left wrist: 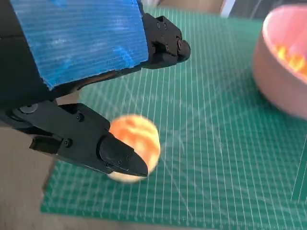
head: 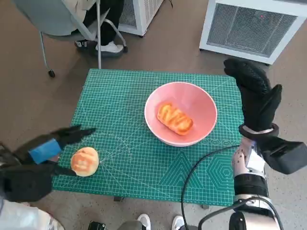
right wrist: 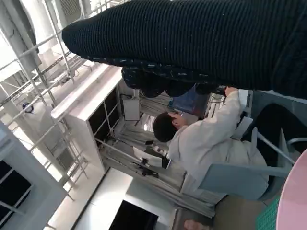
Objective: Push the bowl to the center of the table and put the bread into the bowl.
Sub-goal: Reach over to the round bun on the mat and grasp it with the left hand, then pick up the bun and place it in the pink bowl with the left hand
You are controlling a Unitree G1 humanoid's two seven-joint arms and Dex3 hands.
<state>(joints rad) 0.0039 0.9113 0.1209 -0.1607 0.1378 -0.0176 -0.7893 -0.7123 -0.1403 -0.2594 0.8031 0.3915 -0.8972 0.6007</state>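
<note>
A round bun [head: 85, 161] lies between the spread, empty left hand [head: 41, 158] fingers; the pink bowl [head: 204, 103] holds bread [head: 174, 119]; right hand [head: 256, 96] released.

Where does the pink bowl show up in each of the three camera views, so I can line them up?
Head view: the pink bowl sits right of the middle of the green mat, holding a bread piece.
Left wrist view: it fills the upper right edge, blurred.
Right wrist view: only a pink sliver of its rim at the lower right corner.
Shared landmark: the green mat, seen in all three.
</note>
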